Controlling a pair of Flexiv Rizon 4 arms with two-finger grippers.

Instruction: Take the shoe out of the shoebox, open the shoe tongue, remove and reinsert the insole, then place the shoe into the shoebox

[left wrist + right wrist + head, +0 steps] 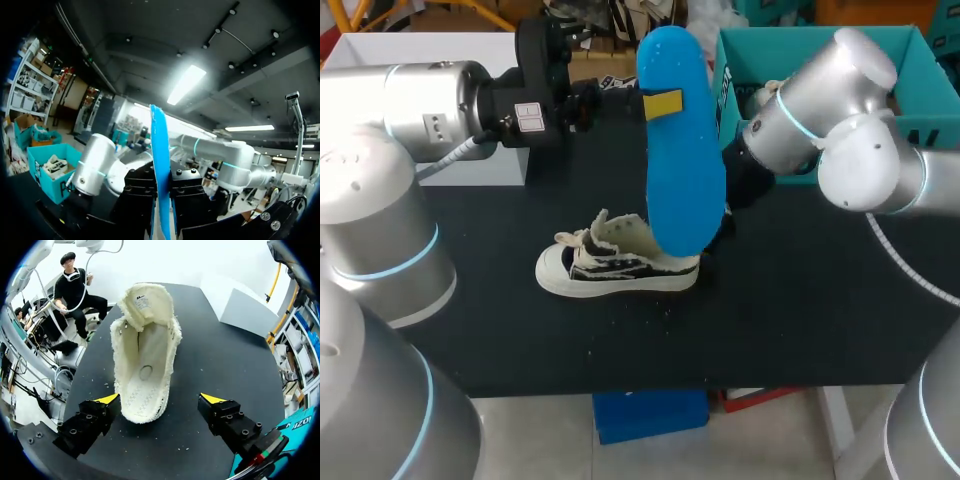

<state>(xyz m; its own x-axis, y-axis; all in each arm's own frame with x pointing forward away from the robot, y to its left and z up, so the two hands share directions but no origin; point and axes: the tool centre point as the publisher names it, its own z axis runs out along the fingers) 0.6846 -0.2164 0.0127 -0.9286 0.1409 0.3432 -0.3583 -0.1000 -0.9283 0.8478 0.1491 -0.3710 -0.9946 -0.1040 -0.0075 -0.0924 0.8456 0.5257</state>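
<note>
**A:** Looking at the blue insole (678, 170), where is it now?

**B:** It stands upright in the air over the sneaker (620, 262), with its lower end well above the heel opening. The left gripper (655, 103) is clamped on its upper part, one finger on each flat face.

**A:** How will it handle?

**B:** I judge it light, thin and easy to bend. Holding the flat faces near one end seems right, but it may buckle if it is pushed hard into the shoe.

**A:** And the sneaker?

**B:** It rests on its sole near the middle of the table (800, 300), toe toward the left edge, with the tongue folded forward. The canvas looks soft and the rubber sole stiffer, so the heel is the best place to hold. The right gripper (160, 399) stands at the heel, fingers spread wide, gripping nothing.

**A:** The shoebox?

**B:** The teal shoebox (920, 70) is at the far right corner.
</note>
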